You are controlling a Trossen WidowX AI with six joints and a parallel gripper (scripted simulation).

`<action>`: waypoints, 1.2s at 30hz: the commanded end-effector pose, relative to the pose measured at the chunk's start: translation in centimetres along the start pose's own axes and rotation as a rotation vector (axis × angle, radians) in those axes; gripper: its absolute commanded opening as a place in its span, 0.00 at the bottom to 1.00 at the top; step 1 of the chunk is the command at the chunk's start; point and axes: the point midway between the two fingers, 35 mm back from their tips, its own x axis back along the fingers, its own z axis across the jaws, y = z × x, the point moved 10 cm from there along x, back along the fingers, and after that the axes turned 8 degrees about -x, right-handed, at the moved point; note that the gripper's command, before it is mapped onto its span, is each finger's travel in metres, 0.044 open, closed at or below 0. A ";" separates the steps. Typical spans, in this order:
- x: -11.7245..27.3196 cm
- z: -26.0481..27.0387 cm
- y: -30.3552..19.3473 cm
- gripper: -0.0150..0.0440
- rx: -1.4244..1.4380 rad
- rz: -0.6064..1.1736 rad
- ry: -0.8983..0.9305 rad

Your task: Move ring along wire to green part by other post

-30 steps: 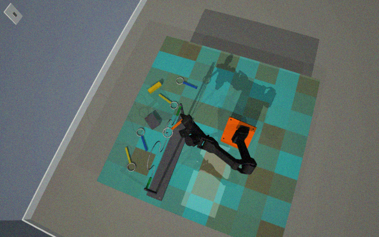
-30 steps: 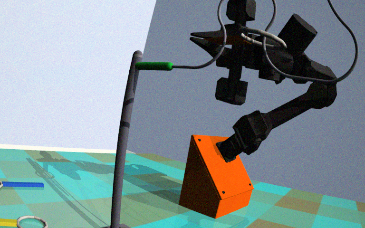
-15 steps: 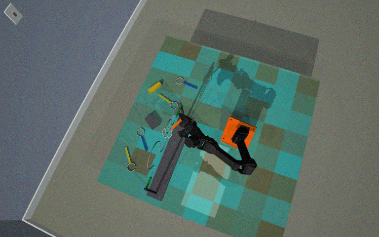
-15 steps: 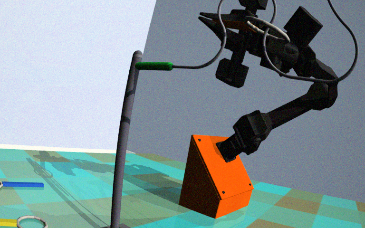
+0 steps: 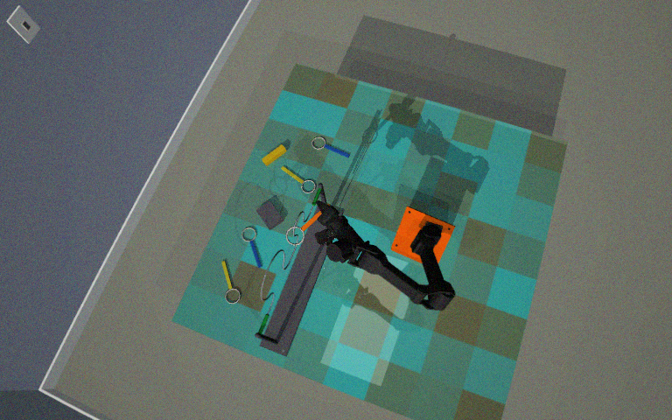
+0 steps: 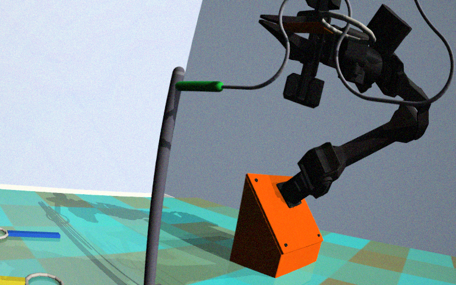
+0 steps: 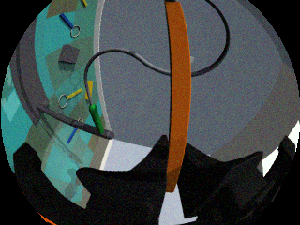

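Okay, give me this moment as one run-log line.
black parallel-jaw gripper: shut on orange flat handle | white round ring: by thin grey wire's curves | release: not done

Dim, grainy, with dark shadows
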 end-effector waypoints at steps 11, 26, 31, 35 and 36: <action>-0.2 0.1 -0.1 0.00 -0.227 -0.013 0.126; -0.3 1.0 -0.3 0.00 -0.538 -0.028 0.305; -0.4 1.3 -0.3 0.00 -0.643 -0.033 0.366; -0.4 1.6 -0.3 0.00 -0.728 -0.037 0.415; -0.4 1.7 -0.3 0.00 -0.749 -0.038 0.427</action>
